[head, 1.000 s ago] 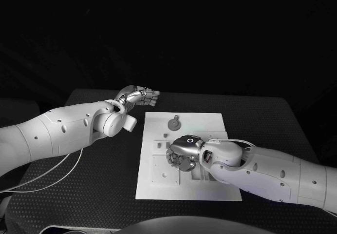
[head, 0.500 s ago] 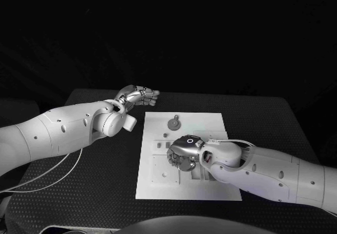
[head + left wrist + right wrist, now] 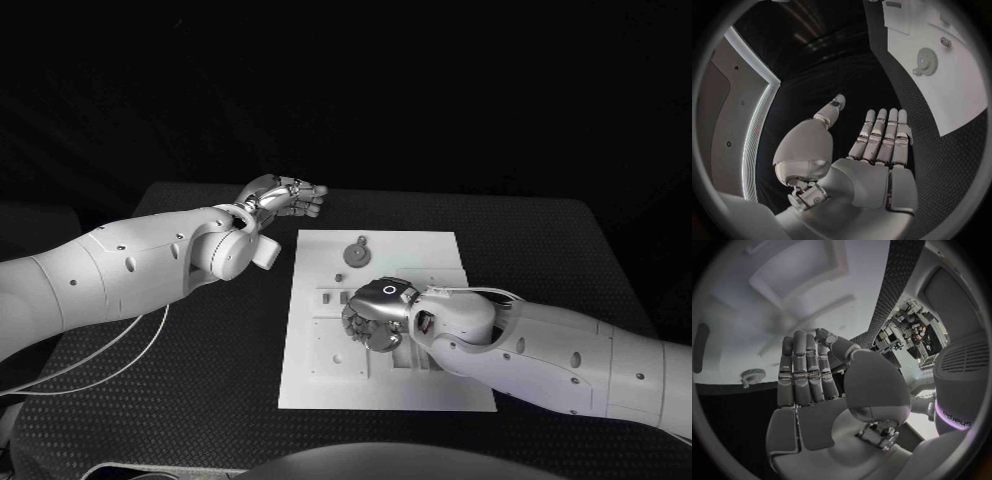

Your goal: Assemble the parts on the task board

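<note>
The white task board (image 3: 433, 250) lies in the middle of the black table. A grey gear-shaped part (image 3: 356, 254) lies flat on its far half; it also appears as the gear (image 3: 926, 61) and the gear (image 3: 752, 375) in the wrist views. My right hand (image 3: 375, 315) hovers over the board's middle, nearer to me than the gear. In the right wrist view the right hand (image 3: 811, 380) has its fingers bent with nothing in them. My left hand (image 3: 284, 196) is raised beyond the board's far left corner; the left hand (image 3: 873, 145) is flat and holds nothing.
Small slots and raised fixtures (image 3: 335, 358) mark the board's near left part. The black table mat (image 3: 188, 380) stretches to the left and right of the board. A white cable (image 3: 101, 360) hangs under my left arm.
My right hand has dipped very slightly over the board. The left hand and the gear have not moved.
</note>
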{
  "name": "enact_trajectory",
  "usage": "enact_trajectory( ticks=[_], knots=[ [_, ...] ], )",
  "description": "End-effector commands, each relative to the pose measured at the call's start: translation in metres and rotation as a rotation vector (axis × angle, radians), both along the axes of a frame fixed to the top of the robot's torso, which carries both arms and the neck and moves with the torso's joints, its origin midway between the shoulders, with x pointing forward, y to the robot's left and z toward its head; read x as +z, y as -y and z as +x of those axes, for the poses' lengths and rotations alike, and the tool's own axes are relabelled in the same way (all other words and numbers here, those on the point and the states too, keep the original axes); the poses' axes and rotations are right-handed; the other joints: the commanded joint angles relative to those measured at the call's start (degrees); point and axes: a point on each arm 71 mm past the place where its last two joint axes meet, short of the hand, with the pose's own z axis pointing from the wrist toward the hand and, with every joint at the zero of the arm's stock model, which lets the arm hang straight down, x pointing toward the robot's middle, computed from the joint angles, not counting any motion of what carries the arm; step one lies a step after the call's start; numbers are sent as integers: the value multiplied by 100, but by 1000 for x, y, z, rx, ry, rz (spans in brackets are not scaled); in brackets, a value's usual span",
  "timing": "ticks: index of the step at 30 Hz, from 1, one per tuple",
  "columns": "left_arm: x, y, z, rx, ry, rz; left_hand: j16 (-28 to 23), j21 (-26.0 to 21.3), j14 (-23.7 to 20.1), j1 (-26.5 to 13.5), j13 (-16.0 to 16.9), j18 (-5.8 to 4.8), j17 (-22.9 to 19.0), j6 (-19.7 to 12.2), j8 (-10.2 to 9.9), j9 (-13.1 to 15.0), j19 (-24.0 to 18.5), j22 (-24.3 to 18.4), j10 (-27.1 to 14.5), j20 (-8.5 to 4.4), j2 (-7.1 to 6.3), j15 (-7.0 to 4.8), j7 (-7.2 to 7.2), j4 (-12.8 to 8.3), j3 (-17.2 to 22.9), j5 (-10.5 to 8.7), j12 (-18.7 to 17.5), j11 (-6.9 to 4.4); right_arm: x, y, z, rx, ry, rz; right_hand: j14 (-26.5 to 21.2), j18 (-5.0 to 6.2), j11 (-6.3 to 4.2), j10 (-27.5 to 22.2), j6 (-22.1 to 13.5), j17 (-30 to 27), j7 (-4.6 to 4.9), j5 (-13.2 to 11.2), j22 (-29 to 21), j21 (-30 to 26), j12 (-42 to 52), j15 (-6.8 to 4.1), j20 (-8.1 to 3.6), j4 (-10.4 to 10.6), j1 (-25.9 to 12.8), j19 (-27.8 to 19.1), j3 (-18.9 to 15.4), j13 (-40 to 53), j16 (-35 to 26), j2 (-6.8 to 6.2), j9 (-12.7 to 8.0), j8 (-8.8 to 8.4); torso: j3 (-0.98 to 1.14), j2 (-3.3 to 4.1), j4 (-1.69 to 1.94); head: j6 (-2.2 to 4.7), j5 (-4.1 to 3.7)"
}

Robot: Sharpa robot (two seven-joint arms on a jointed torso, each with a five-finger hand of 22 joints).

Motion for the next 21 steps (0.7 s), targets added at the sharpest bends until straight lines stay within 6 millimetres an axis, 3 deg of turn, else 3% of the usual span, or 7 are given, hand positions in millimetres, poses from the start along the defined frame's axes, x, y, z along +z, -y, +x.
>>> enact_trajectory(
  ticks=[1, 21],
  knots=[
    [1, 3, 0, -14, 2, -11, -25, 12, -40, 17, -9, 61, 6, -28, 19, 10, 33, -9, 26, -3, -13, -12, 248, -40, 6, -4, 32, 8, -3, -2, -2, 13, -3, -17, 25, 77, 1, 43, 25, 10, -4, 0, 141, 18, -38, -21, -5, -4, -43, 8, -23, 10, -1, -1, 10, 27, -5, 0, -2, -6, 3],
    [1, 2, 0, -14, -2, -10, -33, 12, -52, 18, -19, 59, 7, -34, 19, 9, 37, -16, 20, -5, -17, -11, 250, -41, 7, -4, 29, 9, -12, -2, -7, 13, -39, -56, 23, 76, 2, 45, 20, 17, -2, 0, 141, 23, -44, -20, -3, -3, -56, 1, -29, 12, -6, 2, 15, 21, -3, -2, -2, -29, -24]
  ],
)
